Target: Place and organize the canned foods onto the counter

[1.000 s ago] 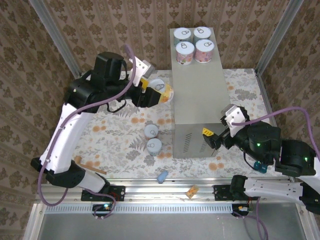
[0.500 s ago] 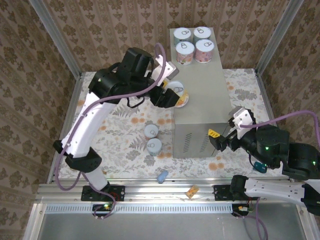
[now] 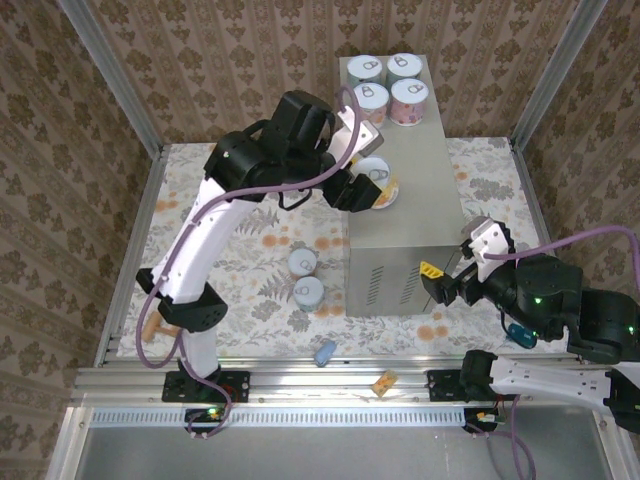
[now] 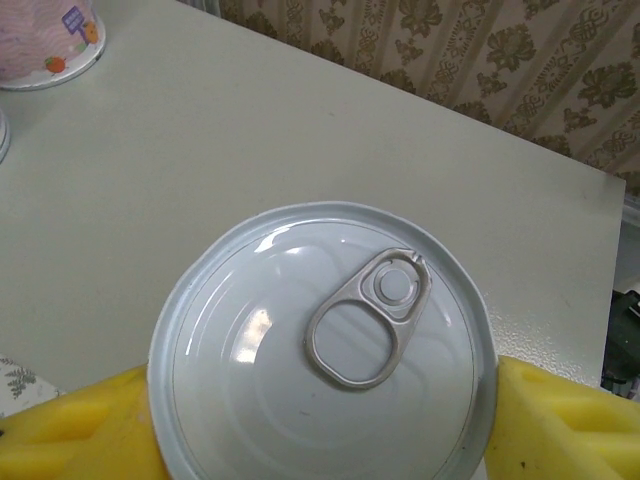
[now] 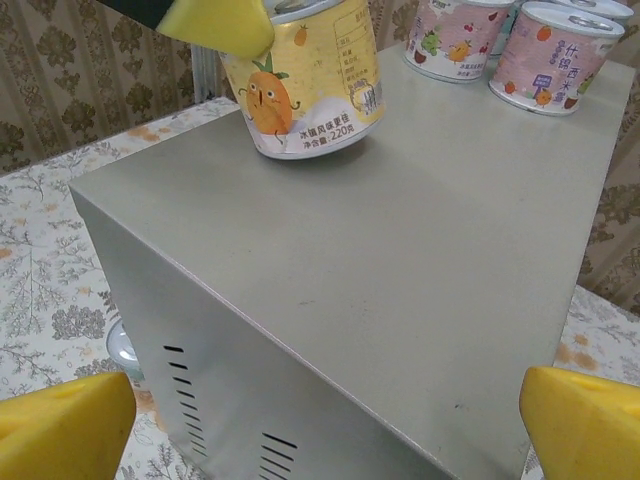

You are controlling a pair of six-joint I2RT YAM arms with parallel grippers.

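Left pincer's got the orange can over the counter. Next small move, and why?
Probably lower and level it. The left pincer grips the orange can tilted, seemingly just above the counter, with bare top beneath it and the four placed cans farther back. Open only once it sits flat.

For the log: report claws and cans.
Left claw shut on orange can, over counter. Right claw open. Four cans shelved, two cans on floor. Drop spot clear.
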